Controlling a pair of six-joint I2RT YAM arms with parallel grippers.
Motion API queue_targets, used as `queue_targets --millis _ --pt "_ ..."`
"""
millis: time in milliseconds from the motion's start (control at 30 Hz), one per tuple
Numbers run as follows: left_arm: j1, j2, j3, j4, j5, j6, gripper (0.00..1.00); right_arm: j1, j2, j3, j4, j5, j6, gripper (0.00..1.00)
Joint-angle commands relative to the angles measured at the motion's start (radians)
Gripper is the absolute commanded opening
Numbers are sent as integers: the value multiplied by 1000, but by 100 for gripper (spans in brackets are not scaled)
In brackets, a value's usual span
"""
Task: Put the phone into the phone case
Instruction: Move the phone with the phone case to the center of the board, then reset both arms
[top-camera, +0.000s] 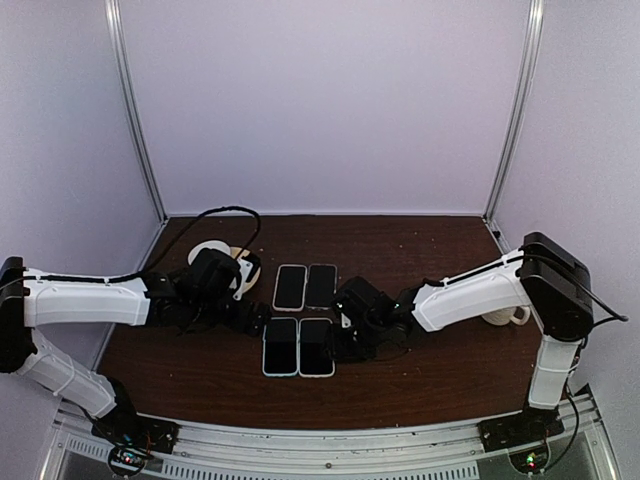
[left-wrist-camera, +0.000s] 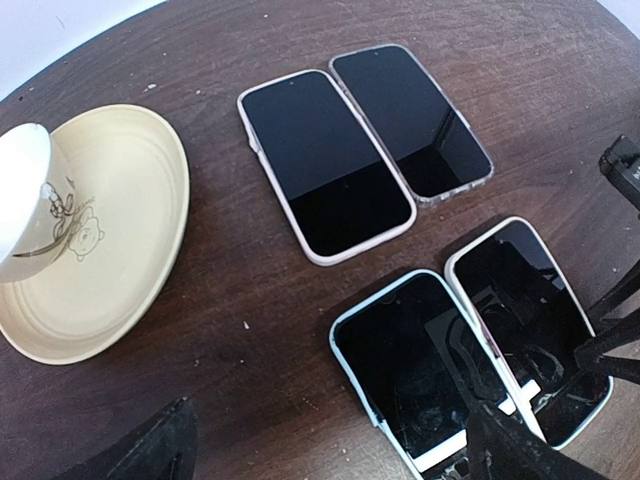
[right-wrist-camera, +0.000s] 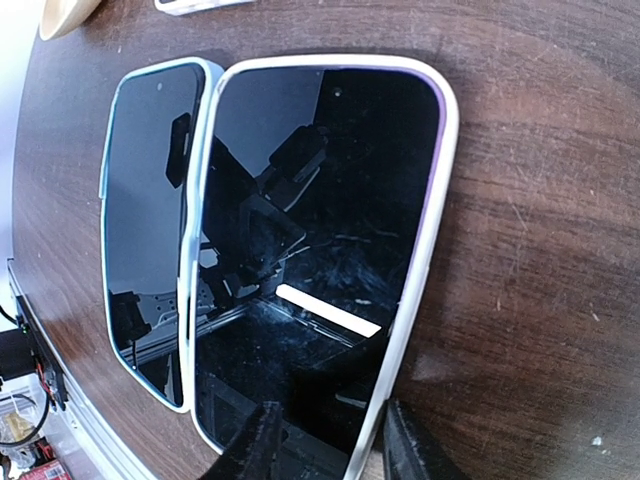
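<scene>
Dark wooden table (top-camera: 420, 390): four phones (left-wrist-camera: 325, 165) in two pairs, cream plate (left-wrist-camera: 120, 240).

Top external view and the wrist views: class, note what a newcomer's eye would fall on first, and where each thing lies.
Four phones lie screen up at the middle of the table, a far pair and a near pair. From either side, the left hand gapes wide by the near pair, and the right hand straddles the rim of the white-cased phone. A cream plate with a cup sits at the back left.

Pale lilac walls (top-camera: 320, 100) with metal corner posts (top-camera: 135, 110) enclose a dark wooden table (top-camera: 400, 385).
</scene>
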Motion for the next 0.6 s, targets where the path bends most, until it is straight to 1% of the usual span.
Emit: queue_targets --millis 0,67,100,133,167,200,233,300,400,500,567 --pt "8 -4 -2 -6 -22 16 98 6 -60 -33 -35 64 -11 41" --pt "8 -12 -2 -10 -26 16 98 -5 -106 -41 -71 86 -36 45" --pt "8 -16 0 -16 -29 18 97 -14 -152 -47 -87 95 -56 50" --pt "8 -22 5 -23 -37 20 98 -28 -190 -52 -109 108 -81 58" --pt "9 -31 11 -31 -42 23 98 -47 -236 -56 -135 120 -109 70" --pt "10 -42 14 -39 -48 27 97 -70 -278 -64 -166 139 -144 89" --pt "14 -56 18 -47 -50 33 97 -97 -328 -70 -200 162 -187 98" --pt "30 -88 26 -57 -53 40 98 -165 -426 -97 -258 196 -251 99" --pt "76 -151 20 -62 -54 51 97 -296 -576 -157 -301 198 -341 100" --pt "142 -216 13 -74 -63 71 98 -460 -724 -209 -331 202 -428 99" --pt "199 -260 3 -87 -59 80 98 -529 -814 -233 -335 202 -499 99"
